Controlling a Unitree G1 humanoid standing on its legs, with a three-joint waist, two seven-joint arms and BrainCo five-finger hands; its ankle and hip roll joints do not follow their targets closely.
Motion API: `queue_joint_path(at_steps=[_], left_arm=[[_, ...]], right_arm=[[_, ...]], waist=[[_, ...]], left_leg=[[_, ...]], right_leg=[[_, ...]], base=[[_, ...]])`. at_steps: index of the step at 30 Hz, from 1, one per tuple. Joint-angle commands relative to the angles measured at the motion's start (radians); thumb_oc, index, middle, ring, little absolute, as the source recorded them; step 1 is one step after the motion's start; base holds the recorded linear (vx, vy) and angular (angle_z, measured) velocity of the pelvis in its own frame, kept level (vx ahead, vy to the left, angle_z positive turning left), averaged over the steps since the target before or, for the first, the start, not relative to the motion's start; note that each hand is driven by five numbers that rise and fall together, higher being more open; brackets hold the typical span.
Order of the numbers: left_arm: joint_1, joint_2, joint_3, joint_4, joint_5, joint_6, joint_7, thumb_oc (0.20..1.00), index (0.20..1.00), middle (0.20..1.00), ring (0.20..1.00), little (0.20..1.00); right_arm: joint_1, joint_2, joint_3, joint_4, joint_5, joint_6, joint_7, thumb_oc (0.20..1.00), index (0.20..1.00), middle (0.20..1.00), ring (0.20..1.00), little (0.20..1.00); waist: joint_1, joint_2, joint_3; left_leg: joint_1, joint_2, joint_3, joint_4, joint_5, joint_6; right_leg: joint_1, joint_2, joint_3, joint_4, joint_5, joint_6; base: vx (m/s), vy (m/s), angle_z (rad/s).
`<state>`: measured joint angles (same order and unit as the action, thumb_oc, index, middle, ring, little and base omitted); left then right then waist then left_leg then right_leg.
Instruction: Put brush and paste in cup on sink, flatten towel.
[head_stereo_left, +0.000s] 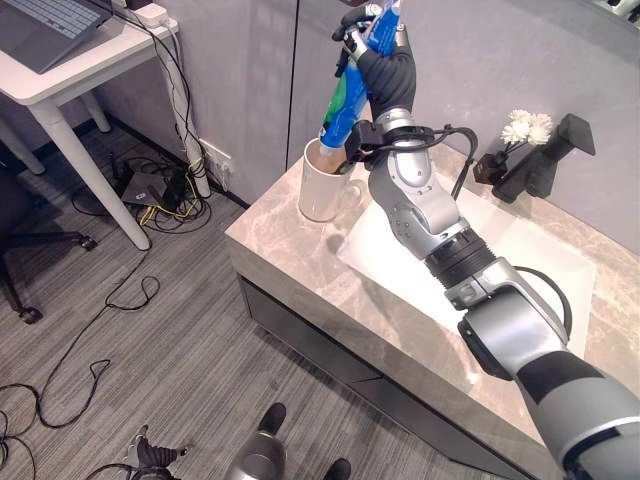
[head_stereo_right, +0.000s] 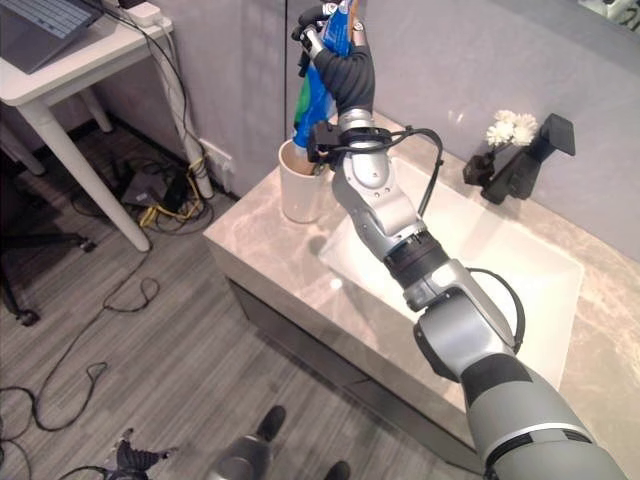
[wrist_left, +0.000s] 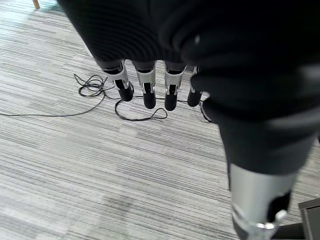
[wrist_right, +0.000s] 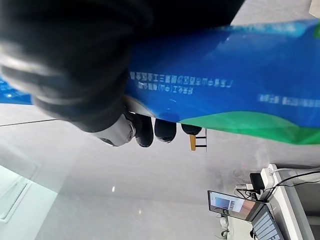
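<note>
The toothpaste tube (head_stereo_left: 350, 95), blue with a green band, is held upright and tilted above the white cup (head_stereo_left: 322, 182), its lower end at or just inside the cup's rim. The right hand (head_stereo_left: 385, 62) has its fingers curled round the upper part of the tube; in the right wrist view the dark fingertips (wrist_right: 165, 129) wrap under the blue tube (wrist_right: 225, 90). Small white print runs along the tube, too small to make out.

The cup stands on the pale marble tabletop (head_stereo_left: 290, 255), near its corner, just beside the white sink basin (head_stereo_left: 520, 280). The right arm crosses over the basin toward the cup and hides part of it. The inside of the cup is mostly hidden by the tube. Behind the basin, on its wall side, stands a black faucet (head_stereo_left: 545, 155), with a small vase of white flowers (head_stereo_left: 520, 128) next to it.

Well apart from the cup, on the far side from the sink, a white desk (head_stereo_left: 70, 70) carries a laptop (head_stereo_left: 45, 25), cut off by the frame edge, with tangled cables and a power strip (head_stereo_left: 150, 190) on the grey floor below.

The left hand (wrist_left: 150, 85) hangs over the floor, fingers straight and holding nothing.
</note>
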<state>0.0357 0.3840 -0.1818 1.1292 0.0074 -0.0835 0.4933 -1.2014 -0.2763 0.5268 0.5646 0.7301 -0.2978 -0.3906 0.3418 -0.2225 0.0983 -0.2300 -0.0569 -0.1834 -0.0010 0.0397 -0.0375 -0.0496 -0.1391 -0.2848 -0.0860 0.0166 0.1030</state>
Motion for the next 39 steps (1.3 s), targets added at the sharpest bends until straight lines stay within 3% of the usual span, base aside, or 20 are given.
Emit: queue_joint_path(at_steps=[1,15,16,17,18,39], left_arm=[[-0.017,0.010,-0.064,0.062,-0.005,-0.007,0.007,1.000,1.000,1.000,1.000,1.000],[-0.026,0.000,-0.072,0.056,0.004,-0.010,0.009,1.000,1.000,1.000,1.000,1.000],[-0.026,0.000,-0.072,0.057,0.004,-0.010,0.010,1.000,1.000,1.000,1.000,1.000],[-0.027,0.002,-0.071,0.058,0.004,-0.011,0.010,1.000,1.000,1.000,1.000,1.000],[-0.028,0.002,-0.072,0.062,0.003,-0.011,0.009,1.000,1.000,1.000,1.000,1.000],[-0.035,-0.002,-0.066,0.088,-0.006,-0.005,0.008,1.000,1.000,1.000,1.000,1.000]], right_arm=[[-0.098,-0.041,0.007,-0.003,-0.060,-0.036,0.000,0.200,0.200,0.200,0.200,0.200],[-0.067,-0.045,0.013,-0.027,-0.144,-0.035,0.004,0.200,0.200,0.200,0.200,0.200],[-0.066,-0.047,0.014,-0.027,-0.140,-0.035,0.008,0.388,0.388,0.388,0.388,0.388],[-0.067,-0.055,0.021,-0.026,-0.136,-0.035,0.011,0.768,0.768,0.768,0.768,0.768],[-0.064,-0.055,0.023,-0.023,-0.135,-0.034,0.014,1.000,1.000,1.000,1.000,1.000],[-0.073,-0.045,0.019,-0.019,-0.184,-0.021,-0.015,1.000,1.000,1.000,1.000,1.000]], waist=[[0.006,-0.008,-0.011],[0.004,-0.014,-0.011],[0.004,-0.015,-0.012],[0.004,-0.017,-0.012],[0.004,-0.019,-0.011],[-0.009,-0.017,-0.019]], left_leg=[[0.043,-0.021,0.013,-0.086,0.012,0.044],[0.039,-0.020,0.006,-0.086,0.011,0.044],[0.038,-0.020,0.006,-0.086,0.011,0.044],[0.038,-0.019,0.004,-0.086,0.011,0.043],[0.037,-0.019,0.004,-0.086,0.011,0.043],[0.044,-0.012,0.019,-0.086,0.006,0.042]], right_leg=[[0.058,-0.127,0.024,-0.001,0.183,0.101],[0.060,-0.124,0.020,-0.001,0.184,0.102],[0.059,-0.124,0.019,-0.001,0.184,0.102],[0.059,-0.124,0.019,-0.001,0.185,0.102],[0.059,-0.124,0.020,-0.001,0.186,0.103],[0.054,-0.119,0.036,-0.001,0.188,0.101]], base=[[0.00,0.000,0.00],[0.00,0.000,0.00],[0.00,0.000,0.00],[0.00,0.000,0.00],[0.00,0.000,0.00],[0.00,0.000,0.00]])
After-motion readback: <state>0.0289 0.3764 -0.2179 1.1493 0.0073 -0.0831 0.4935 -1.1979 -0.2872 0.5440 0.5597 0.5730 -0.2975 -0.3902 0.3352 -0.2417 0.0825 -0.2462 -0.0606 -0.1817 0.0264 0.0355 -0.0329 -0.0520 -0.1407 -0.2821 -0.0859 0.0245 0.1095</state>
